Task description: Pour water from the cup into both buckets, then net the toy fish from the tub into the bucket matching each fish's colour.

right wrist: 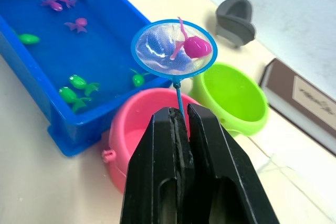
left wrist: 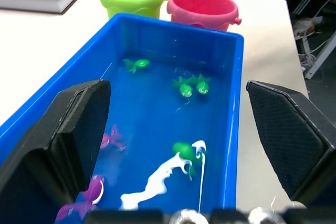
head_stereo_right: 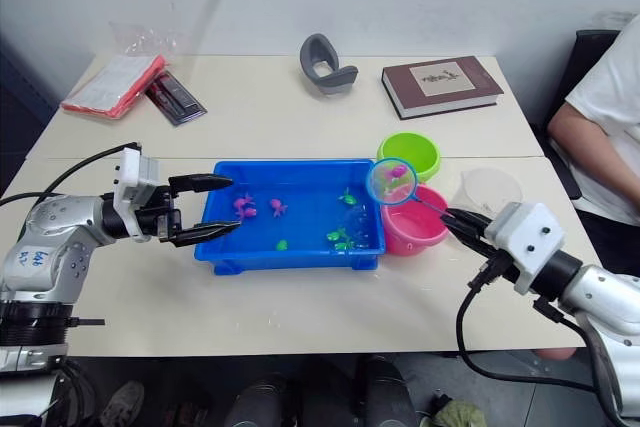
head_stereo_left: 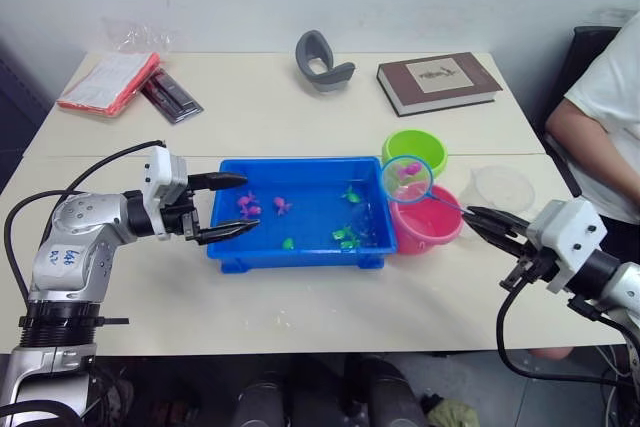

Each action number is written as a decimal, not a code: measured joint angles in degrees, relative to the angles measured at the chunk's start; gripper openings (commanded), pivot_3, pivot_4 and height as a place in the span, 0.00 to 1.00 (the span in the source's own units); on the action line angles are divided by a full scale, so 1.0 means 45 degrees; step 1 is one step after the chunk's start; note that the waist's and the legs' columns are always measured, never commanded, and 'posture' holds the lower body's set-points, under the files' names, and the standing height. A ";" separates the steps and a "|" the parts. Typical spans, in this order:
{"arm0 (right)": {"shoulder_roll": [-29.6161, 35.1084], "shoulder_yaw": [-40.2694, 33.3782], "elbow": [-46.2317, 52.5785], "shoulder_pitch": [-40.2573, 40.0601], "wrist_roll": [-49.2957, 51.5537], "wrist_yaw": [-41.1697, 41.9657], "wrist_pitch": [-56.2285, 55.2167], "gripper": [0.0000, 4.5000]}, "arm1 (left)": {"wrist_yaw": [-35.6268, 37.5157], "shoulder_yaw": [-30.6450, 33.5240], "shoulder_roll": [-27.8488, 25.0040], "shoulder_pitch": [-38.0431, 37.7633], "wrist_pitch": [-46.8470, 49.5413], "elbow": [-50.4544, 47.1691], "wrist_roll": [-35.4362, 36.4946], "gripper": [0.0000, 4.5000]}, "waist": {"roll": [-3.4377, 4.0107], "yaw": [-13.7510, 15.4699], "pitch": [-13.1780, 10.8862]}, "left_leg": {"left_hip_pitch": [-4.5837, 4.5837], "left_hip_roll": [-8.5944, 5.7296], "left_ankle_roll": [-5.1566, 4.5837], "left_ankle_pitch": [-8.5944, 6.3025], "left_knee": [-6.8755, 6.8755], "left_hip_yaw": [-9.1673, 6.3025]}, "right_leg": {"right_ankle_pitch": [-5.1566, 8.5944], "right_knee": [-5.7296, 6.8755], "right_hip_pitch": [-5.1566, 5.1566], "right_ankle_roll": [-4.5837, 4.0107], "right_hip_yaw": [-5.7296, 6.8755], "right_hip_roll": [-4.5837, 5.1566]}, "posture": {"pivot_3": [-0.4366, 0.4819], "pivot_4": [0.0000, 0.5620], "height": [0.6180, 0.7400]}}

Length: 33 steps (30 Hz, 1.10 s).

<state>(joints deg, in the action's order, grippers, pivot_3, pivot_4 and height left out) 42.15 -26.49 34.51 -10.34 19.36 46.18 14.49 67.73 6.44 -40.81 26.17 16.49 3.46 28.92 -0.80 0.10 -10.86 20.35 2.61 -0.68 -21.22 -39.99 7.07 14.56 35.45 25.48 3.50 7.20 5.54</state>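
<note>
The blue tub [head_stereo_left: 300, 253] sits mid-table holding water and several toy fish, pink ones [head_stereo_left: 248, 205] toward its left and green ones [head_stereo_left: 345, 235] toward its right. Just right of it stand the lime green bucket [head_stereo_left: 414, 150] and, nearer me, the pink bucket [head_stereo_left: 427, 225]. My right gripper [head_stereo_left: 472, 216] is shut on the thin handle of the net [right wrist: 173, 50]. The net's hoop hovers above the pink bucket's far rim with a pink fish [right wrist: 197, 47] lying in it. My left gripper [head_stereo_left: 252, 203] is open over the tub's left end. The clear cup [head_stereo_left: 503, 187] stands right of the buckets.
A brown book [head_stereo_left: 437, 81], a grey curved object [head_stereo_left: 322, 60], a red packet [head_stereo_left: 108, 82] and a dark packet [head_stereo_left: 170, 95] lie along the table's far side. A person's arm [head_stereo_left: 590, 137] reaches in at the right edge.
</note>
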 measured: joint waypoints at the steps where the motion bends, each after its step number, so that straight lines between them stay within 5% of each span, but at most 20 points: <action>1: -0.0002 -0.0320 -0.0054 -0.0380 -0.0174 -0.0025 -0.0258 0.00 | 0.0018 -0.0116 0.0176 0.0154 0.0005 0.0000 0.0000 0.99 | 0.0000 0.0022 0.0000 | 0.0001 -0.0001 0.0001 0.0001 0.0000 0.0000 | 0.0000 0.0004 0.0000 0.0000 0.0000 -0.0001 | 0.48 0.27 1.00; 18: -0.0526 -0.0526 -0.4077 -0.1637 -0.7018 -0.3286 -0.9550 0.00 | 0.0175 -0.1178 0.1140 0.0255 -0.0115 0.0234 -0.0185 0.99 | -0.0006 -0.0055 0.0003 | -0.0049 -0.0006 0.0024 0.0021 -0.0008 0.0047 | 0.0002 0.0015 -0.0004 0.0003 -0.0204 -0.0019 | 0.48 0.27 1.00; 33: 0.0346 -0.0134 -0.5657 -0.1532 -1.2709 -0.7529 -1.2735 0.00 | 0.0262 -0.1192 0.1341 0.0586 -0.0645 0.0904 -0.0504 0.99 | -0.0005 -0.0069 0.0003 | -0.0052 -0.0003 0.0031 0.0030 -0.0010 0.0055 | 0.0003 0.0020 -0.0002 0.0002 -0.0227 -0.0025 | 0.48 0.27 1.00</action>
<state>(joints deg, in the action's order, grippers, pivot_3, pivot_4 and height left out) 43.71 -27.10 9.06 -17.24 -37.83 12.30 -42.81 68.91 1.08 -34.78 28.81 13.59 7.52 26.65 -0.83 -0.21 -10.84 20.11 2.60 -0.54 -21.08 -40.04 7.31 14.57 35.54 25.47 3.51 6.17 5.43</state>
